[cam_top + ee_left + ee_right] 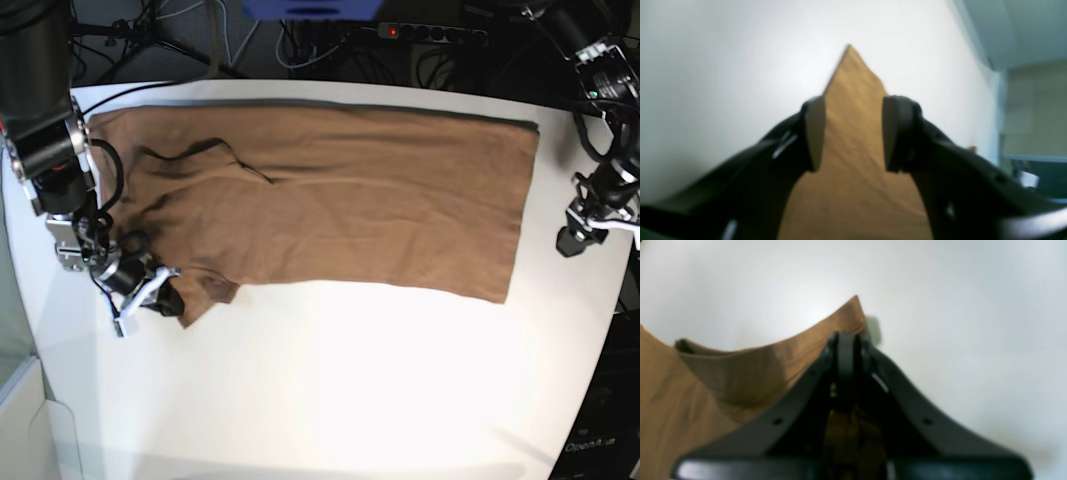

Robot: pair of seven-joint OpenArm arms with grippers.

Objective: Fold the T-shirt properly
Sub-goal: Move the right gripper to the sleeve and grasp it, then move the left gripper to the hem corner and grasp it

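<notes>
Your right gripper [168, 300] at lower left was clamped on the T-shirt [340, 195] sleeve corner; your left gripper [853, 133] hung spread.

Right arm: stood at the left edge of the base view, upper segment near the top-left corner, wrist angled down toward lower right. Right gripper [168, 300]: low at the left of the frame, jaws pressed together on a fold of the T-shirt [330, 190], cloth seen between the fingers in the right wrist view. Left arm: stood at the right edge of the base view. Left gripper [853, 133]: jaws parted, pads facing each other across a gap, nothing clamped.
</notes>
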